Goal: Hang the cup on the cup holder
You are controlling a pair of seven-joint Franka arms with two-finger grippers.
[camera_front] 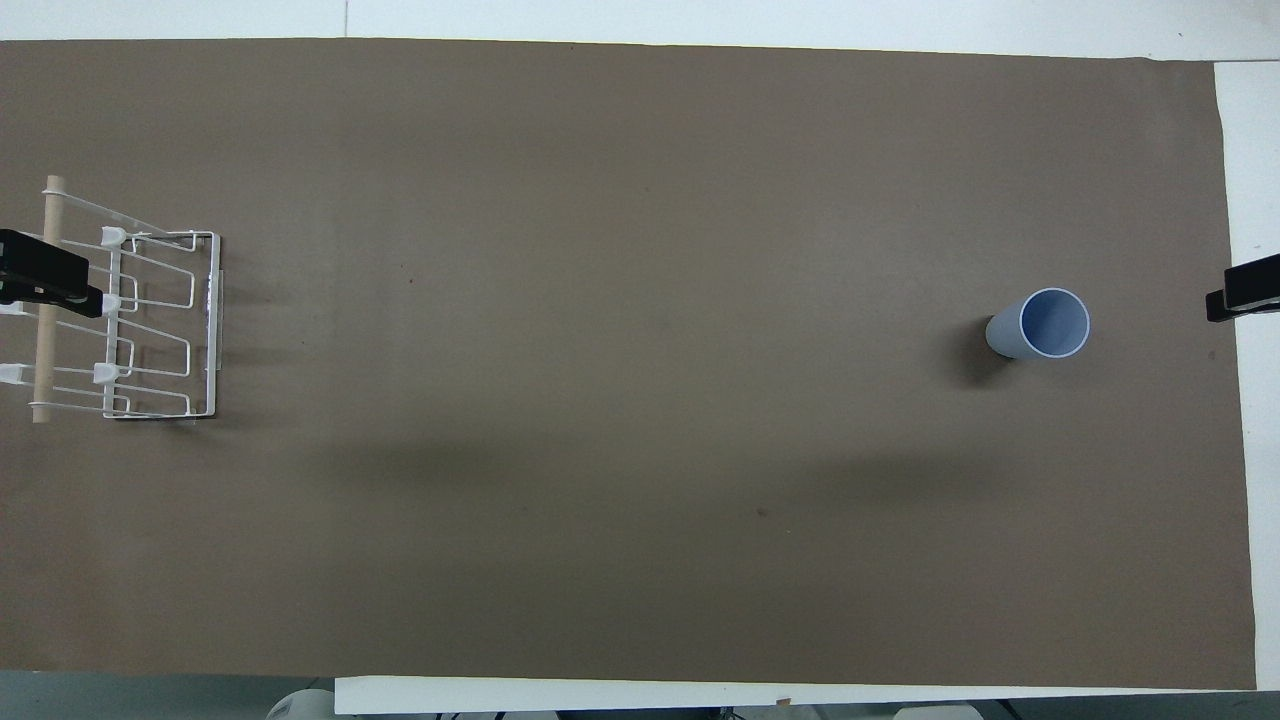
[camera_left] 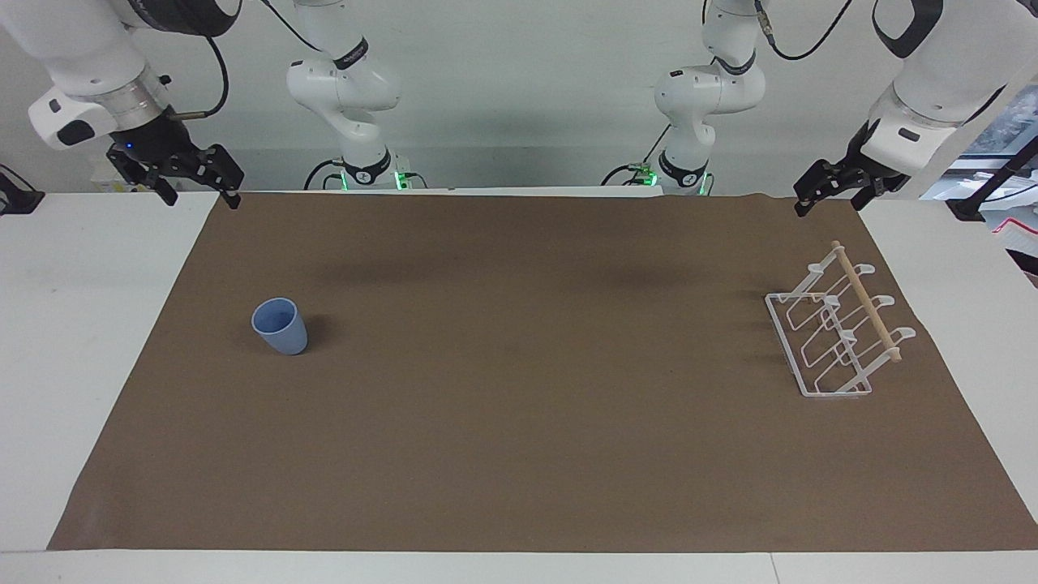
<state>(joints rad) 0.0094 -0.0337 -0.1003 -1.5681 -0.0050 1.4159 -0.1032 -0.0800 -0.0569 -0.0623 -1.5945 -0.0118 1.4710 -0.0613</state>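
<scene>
The light-blue cup (camera_left: 280, 326) stands upright, mouth up, on the brown mat toward the right arm's end; it also shows in the overhead view (camera_front: 1040, 325). The white wire cup holder (camera_left: 835, 332) with its wooden dowel stands toward the left arm's end and shows in the overhead view too (camera_front: 150, 330). My right gripper (camera_left: 201, 199) hangs open and empty over the mat's edge at its own end, well apart from the cup; only its tip (camera_front: 1240, 290) shows from above. My left gripper (camera_left: 831, 199) hangs raised over the mat's edge by the holder, touching nothing, and shows from above (camera_front: 45, 275).
The brown mat (camera_left: 519, 422) covers most of the white table (camera_left: 73, 324). Two more white arms stand at the table's robot end, between the two working arms. Nothing lies on the mat between the cup and the holder.
</scene>
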